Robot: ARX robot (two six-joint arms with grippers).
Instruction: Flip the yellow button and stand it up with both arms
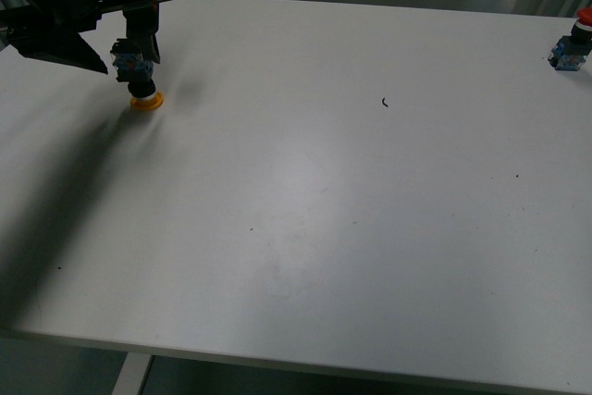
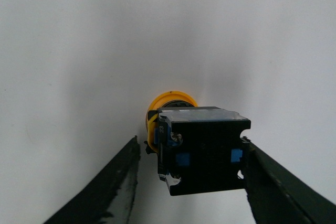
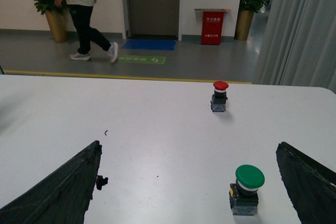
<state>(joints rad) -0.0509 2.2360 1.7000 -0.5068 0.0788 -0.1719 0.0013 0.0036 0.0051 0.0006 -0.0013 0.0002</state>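
Inside the left hand, the yellow button rests cap-down on the table; fingers apart, only one touching, probably steadying it. Right hand gapes empty.

The worktop looks smooth and white with a soft sheen, the yellow button at upper left has a glossy plastic cap and a semi-gloss black plastic body, and the left end effector has matt, rough-edged dark fingers.
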